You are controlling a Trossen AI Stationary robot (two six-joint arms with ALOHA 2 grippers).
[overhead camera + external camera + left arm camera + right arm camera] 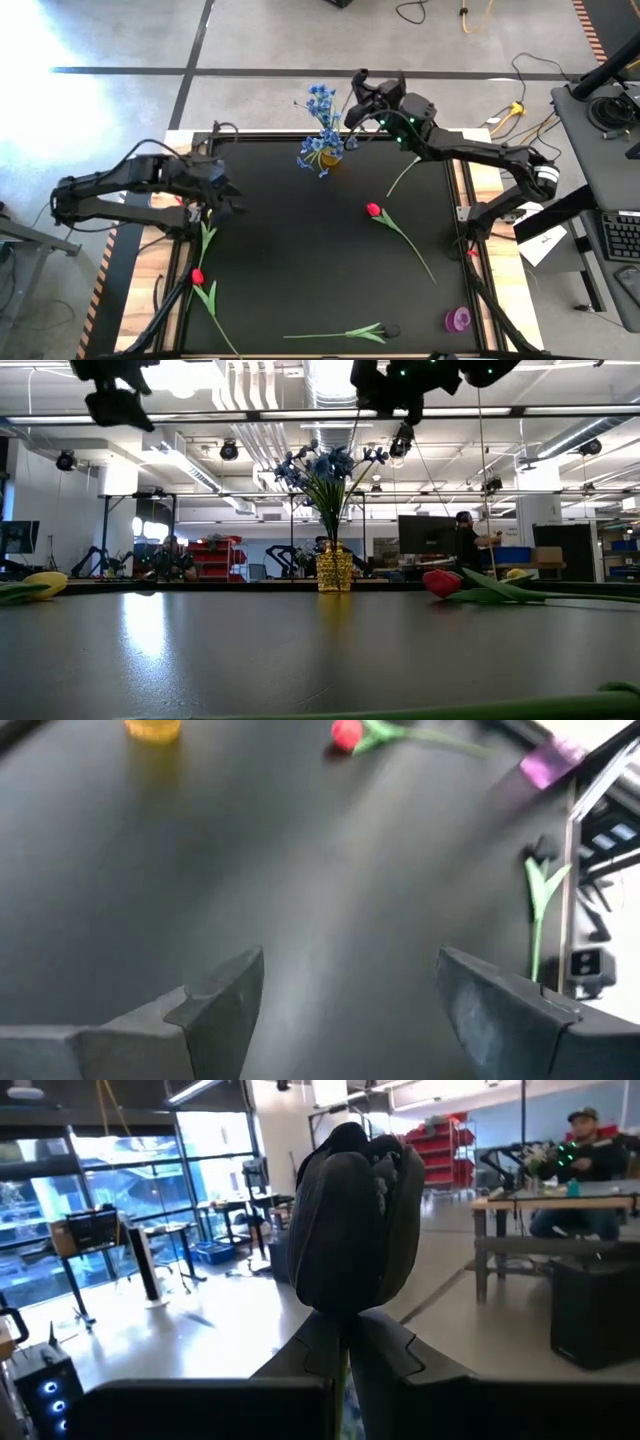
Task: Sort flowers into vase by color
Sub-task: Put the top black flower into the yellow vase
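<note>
A yellow vase (329, 158) with a bushy blue sprig (322, 105) stands at the table's far middle. My right gripper (372, 88) is high above the far edge, just right of the sprig. It is shut on a near-black tulip, whose head (350, 1220) stands out past the fingertips. My left gripper (228, 192) hangs open and empty above the table's left side; its fingers (225, 1005) are wide apart. Lying flat on the table are a red tulip (373, 210), a second red tulip (197, 275), a yellow tulip (45, 582) and a near-black tulip (392, 329). My right gripper pinches the tulip's green stem just below the head (345, 1342) between its two fingers. The head sticks out beyond the fingertips, away from the arm. The flower is lifted off the table, and its stem (405, 178) hangs down toward the vase.
A purple vase (460, 319) stands near the table's near right corner. Wooden table edges (145, 270) and the arm mounts flank the black mat. The mat's middle (300, 260) is bare. People and workbenches show in the room beyond.
</note>
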